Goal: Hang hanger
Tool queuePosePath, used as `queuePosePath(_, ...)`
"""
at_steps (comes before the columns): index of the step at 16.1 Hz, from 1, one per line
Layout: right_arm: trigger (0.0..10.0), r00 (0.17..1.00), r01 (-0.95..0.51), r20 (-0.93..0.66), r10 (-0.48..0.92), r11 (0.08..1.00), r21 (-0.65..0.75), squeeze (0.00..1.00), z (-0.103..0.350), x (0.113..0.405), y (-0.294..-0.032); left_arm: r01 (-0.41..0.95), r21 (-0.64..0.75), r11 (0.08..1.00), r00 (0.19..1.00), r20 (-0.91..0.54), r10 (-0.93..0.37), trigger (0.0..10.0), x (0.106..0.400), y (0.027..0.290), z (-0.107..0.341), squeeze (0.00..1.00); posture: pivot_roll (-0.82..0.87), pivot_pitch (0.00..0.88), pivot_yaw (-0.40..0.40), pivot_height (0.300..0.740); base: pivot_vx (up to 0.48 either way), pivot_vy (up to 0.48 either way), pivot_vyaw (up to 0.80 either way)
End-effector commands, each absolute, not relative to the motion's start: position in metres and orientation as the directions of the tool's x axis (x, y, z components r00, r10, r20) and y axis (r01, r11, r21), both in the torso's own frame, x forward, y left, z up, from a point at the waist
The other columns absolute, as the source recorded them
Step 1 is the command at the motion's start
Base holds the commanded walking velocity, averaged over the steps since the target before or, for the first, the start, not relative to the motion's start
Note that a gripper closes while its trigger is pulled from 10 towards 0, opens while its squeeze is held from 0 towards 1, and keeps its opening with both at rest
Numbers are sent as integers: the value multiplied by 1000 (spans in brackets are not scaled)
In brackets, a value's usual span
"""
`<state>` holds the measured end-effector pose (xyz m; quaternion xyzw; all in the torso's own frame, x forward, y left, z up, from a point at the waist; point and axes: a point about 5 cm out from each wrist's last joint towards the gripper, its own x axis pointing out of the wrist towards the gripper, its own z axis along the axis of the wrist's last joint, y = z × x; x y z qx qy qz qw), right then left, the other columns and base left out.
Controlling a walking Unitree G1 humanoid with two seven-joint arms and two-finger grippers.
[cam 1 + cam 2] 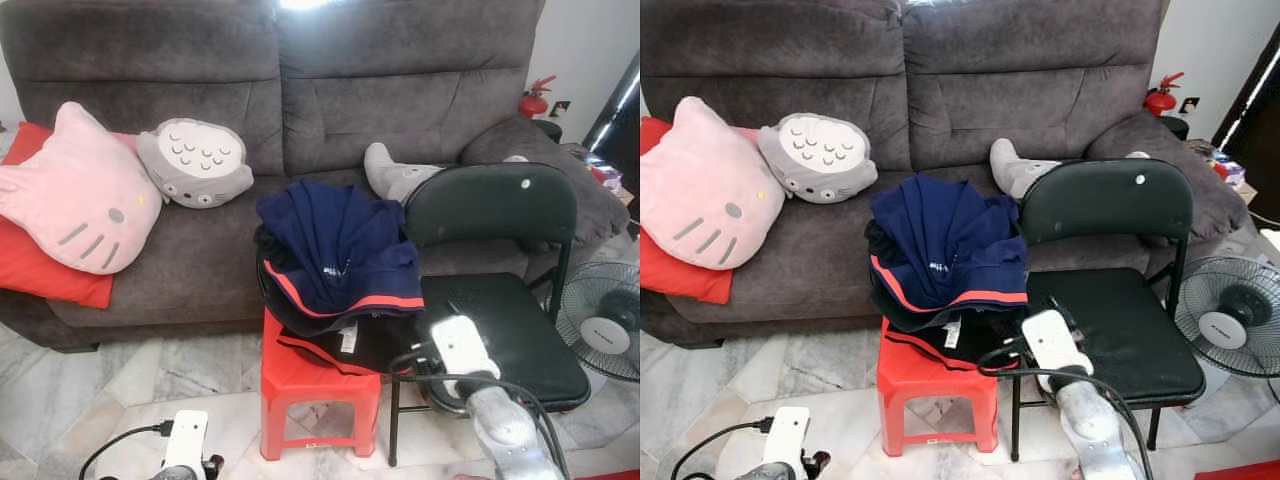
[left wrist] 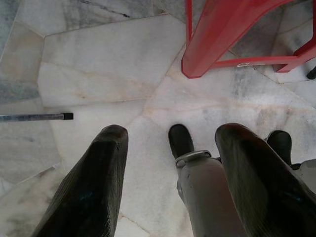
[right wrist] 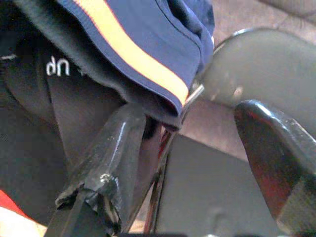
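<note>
Reaching in toward the clothes pile (image 1: 335, 270) on the red stool (image 1: 318, 385), the right gripper (image 3: 197, 163) sits at the pile's right edge, between the garments and the black folding chair (image 1: 500, 290). In the right wrist view its 2 fingers (image 3: 118, 148) are spread wide: one lies against the black cloth under the navy garment's orange stripe (image 3: 133, 57), the other hangs free in front of the chair, and nothing is pinched between them. A thin metal piece (image 3: 194, 94) pokes out from under the navy hem just beyond the fingers; it may be part of the hanger, but that cannot be told for sure, and no hanger can otherwise be made out. If it is, the hanger lies buried in the pile, ahead of and slightly above the right fingers, and its long axis cannot be judged. The right arm is much the nearer. The left gripper (image 2: 170, 182) hangs low over the marble floor (image 2: 98, 74) beside the stool's leg, fingers apart and empty, well away from the pile. The grey sofa (image 1: 300, 90) stands behind.
</note>
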<state>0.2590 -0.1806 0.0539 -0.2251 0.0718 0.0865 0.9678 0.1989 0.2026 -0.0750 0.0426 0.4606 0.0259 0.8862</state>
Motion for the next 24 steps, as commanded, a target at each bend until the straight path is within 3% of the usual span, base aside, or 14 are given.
queuePosePath(1,10000,975,-216,-150,165,861,-461,0,60,260,-178,1,109,994,567,-819,89,10000,198,203,-76,0,-148,0,-8,740,0,0,0)
queuePosePath(6,10000,956,-292,-187,228,813,-503,0,62,238,-176,-1,104,995,566,-820,86,10000,197,203,-76,0,-151,0,-11,740,0,0,0)
queuePosePath(11,10000,942,-318,-283,179,744,-588,0,68,214,-190,-3,101,995,566,-820,84,10000,198,203,-76,0,-165,0,-11,740,0,0,0)
queuePosePath(14,10000,962,-269,-223,154,650,-711,0,86,221,-196,-5,100,995,566,-820,85,10000,198,203,-76,0,-167,0,-11,740,0,0,0)
queuePosePath(19,10000,950,-311,-237,202,555,-772,0,88,232,-189,-7,100,995,567,-819,86,10000,198,202,-76,0,-161,0,-14,740,0,0,0)
queuePosePath(24,10000,957,-289,-225,182,547,-786,0,91,251,-192,-4,100,995,566,-820,85,10000,198,202,-76,0,-157,0,-11,740,0,0,0)
